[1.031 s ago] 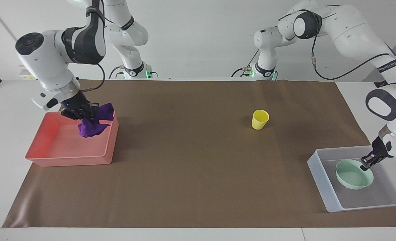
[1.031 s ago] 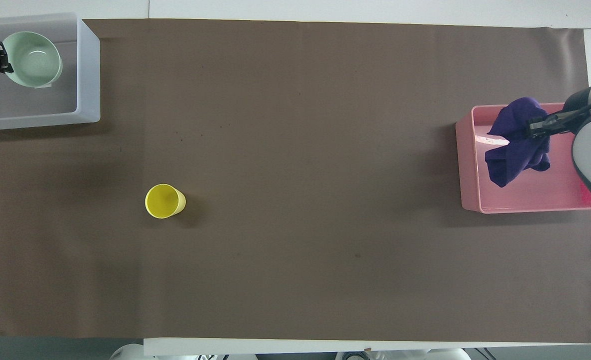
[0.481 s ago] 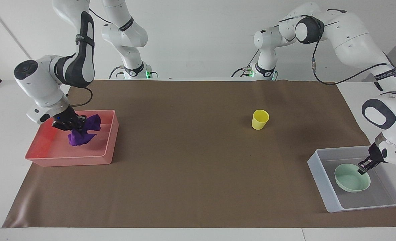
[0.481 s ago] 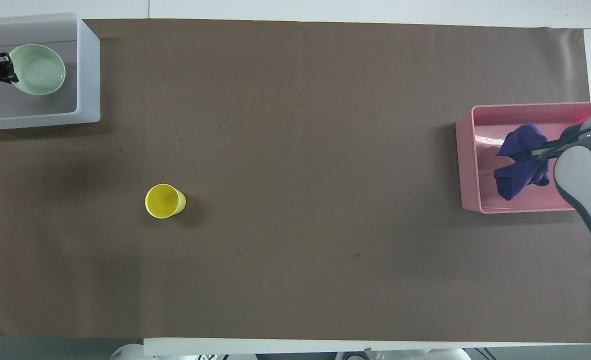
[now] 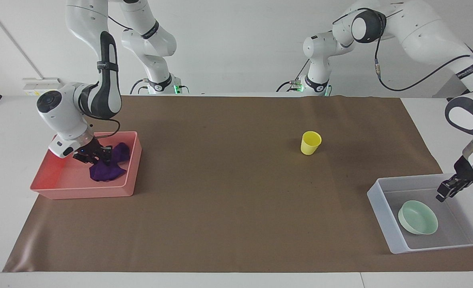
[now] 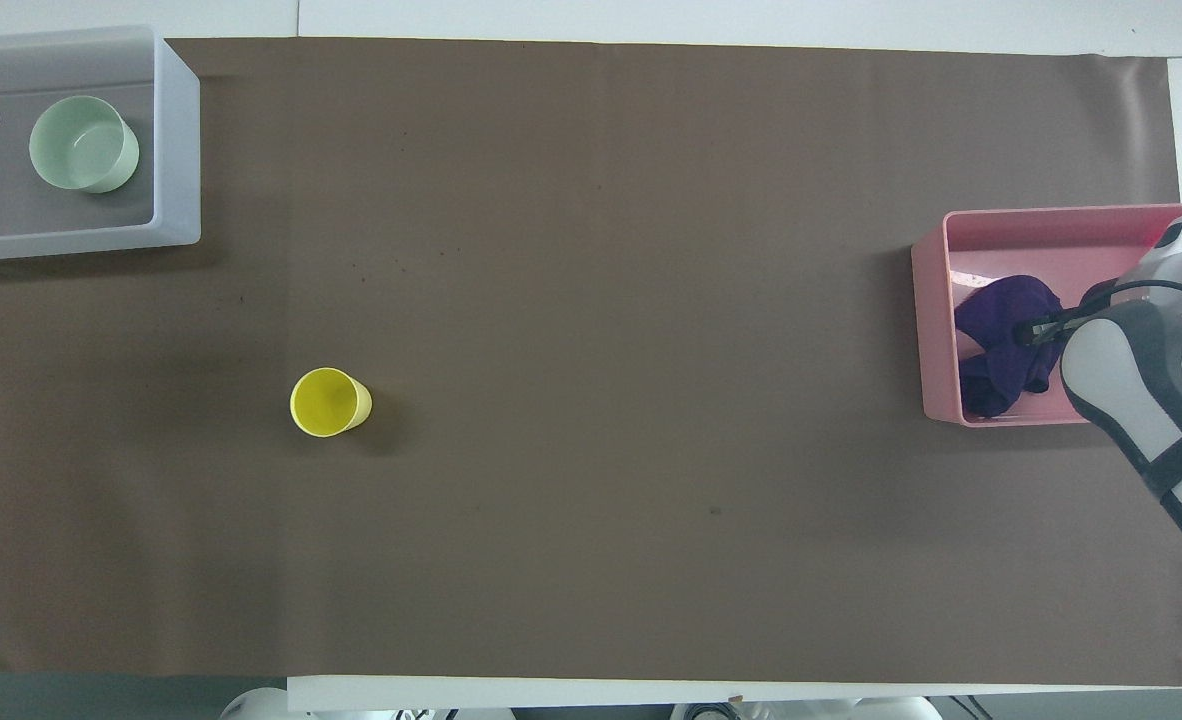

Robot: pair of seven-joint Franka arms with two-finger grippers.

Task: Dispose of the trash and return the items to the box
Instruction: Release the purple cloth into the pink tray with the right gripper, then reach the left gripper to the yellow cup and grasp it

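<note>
The purple cloth (image 5: 109,169) lies in the pink tray (image 5: 80,190) at the right arm's end of the table; it also shows in the overhead view (image 6: 996,325). My right gripper (image 5: 95,157) is down in the tray, opening at the cloth's top. The mint-green bowl (image 5: 417,217) rests upright on the floor of the translucent white box (image 5: 380,218) at the left arm's end. My left gripper (image 5: 445,193) is open and empty, raised over the box beside the bowl, apart from it. The yellow cup (image 5: 310,143) stands upright on the brown mat, nearer to the robots than the box.
The brown mat (image 6: 591,450) covers most of the table between the tray (image 6: 936,330) and the box (image 6: 177,130). The cup (image 6: 329,402) stands alone on it. The right arm's forearm (image 6: 1151,400) hangs over the tray's corner.
My right gripper lowered the cloth from above the tray onto its floor. My left gripper let go of the bowl, which now sits in the box, and rose away from it.
</note>
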